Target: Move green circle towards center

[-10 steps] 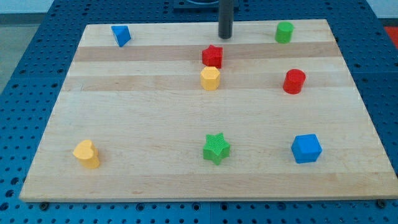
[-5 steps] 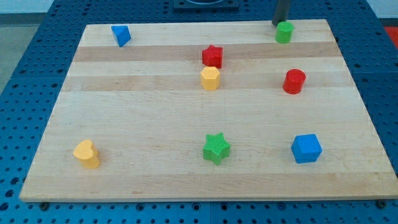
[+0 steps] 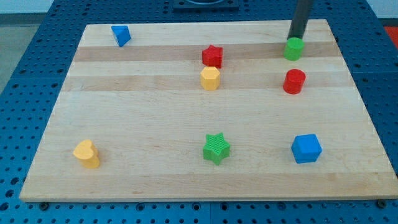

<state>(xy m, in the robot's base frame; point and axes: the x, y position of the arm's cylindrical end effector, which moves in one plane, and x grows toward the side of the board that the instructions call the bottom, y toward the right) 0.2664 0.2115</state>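
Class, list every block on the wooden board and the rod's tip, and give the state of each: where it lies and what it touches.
Green circle block: top right, tip against its upper edge.
My tip: just above it.
Red cylinder: right, free.
Red star: just behind yellow hexagon, not touching.
Blue triangle: top left.
Yellow heart: bottom left.
Green star: bottom centre.
Blue cube: bottom right.

A pale wooden board (image 3: 155, 124) rests on a blue perforated table (image 3: 25, 62), evenly lit.

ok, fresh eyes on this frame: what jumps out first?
The straight dark rod at the view's top right, with my tip right at the top edge of the green circle block. Next, the red star block and yellow hexagonal block, close together near the wooden board centre.
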